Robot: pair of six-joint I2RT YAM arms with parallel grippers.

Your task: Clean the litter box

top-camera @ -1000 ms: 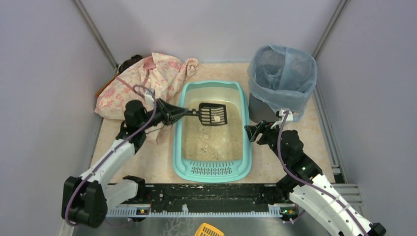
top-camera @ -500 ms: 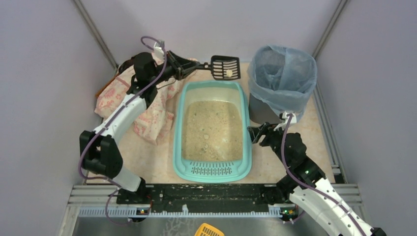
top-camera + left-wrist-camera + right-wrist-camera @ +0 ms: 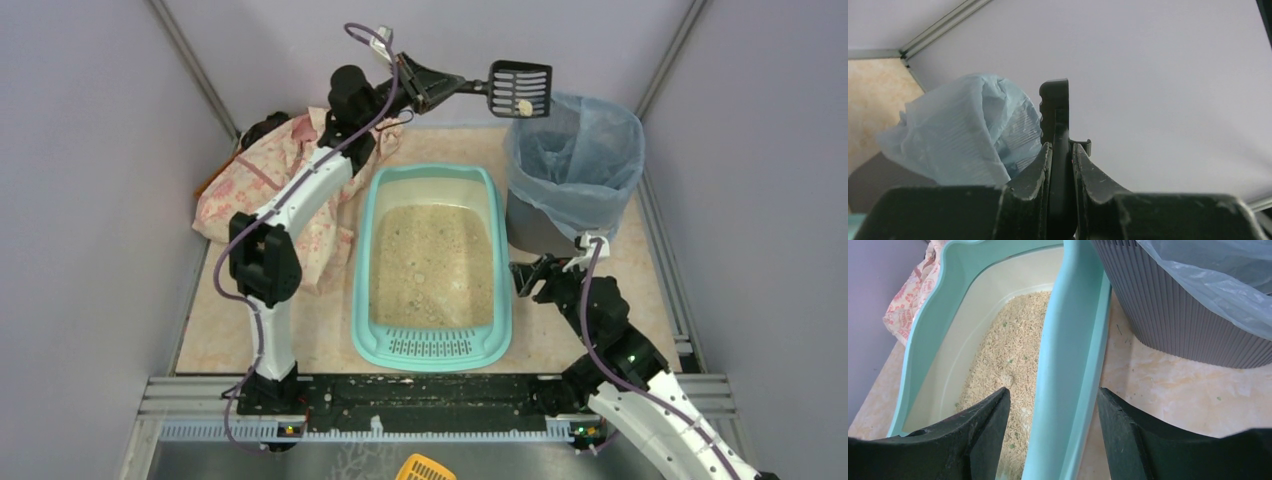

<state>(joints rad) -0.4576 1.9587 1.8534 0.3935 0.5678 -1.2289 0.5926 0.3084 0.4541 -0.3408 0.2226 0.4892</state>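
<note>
The turquoise litter box [image 3: 361,270] lies mid-table with beige litter [image 3: 432,262] and a slotted grille at its near end. My left gripper [image 3: 437,84] is raised high and shut on the handle of a black slotted scoop [image 3: 520,87], which carries a pale clump beside the far-left rim of the grey bin lined with a blue bag [image 3: 572,160]. In the left wrist view the fingers [image 3: 1040,170] clamp the scoop handle [image 3: 1062,175]. My right gripper [image 3: 528,277] is open, its jaws just right of the box's right rim [image 3: 1068,365], not touching it.
A pink floral cloth [image 3: 290,175] lies left of the box. A yellow scoop [image 3: 424,468] shows at the bottom edge below the black rail [image 3: 420,395]. Grey walls close in the sides and back.
My left arm has lifted the scoop with its clump out of the box and swung it up and right to the bin's rim. The right gripper has shifted slightly toward me.
</note>
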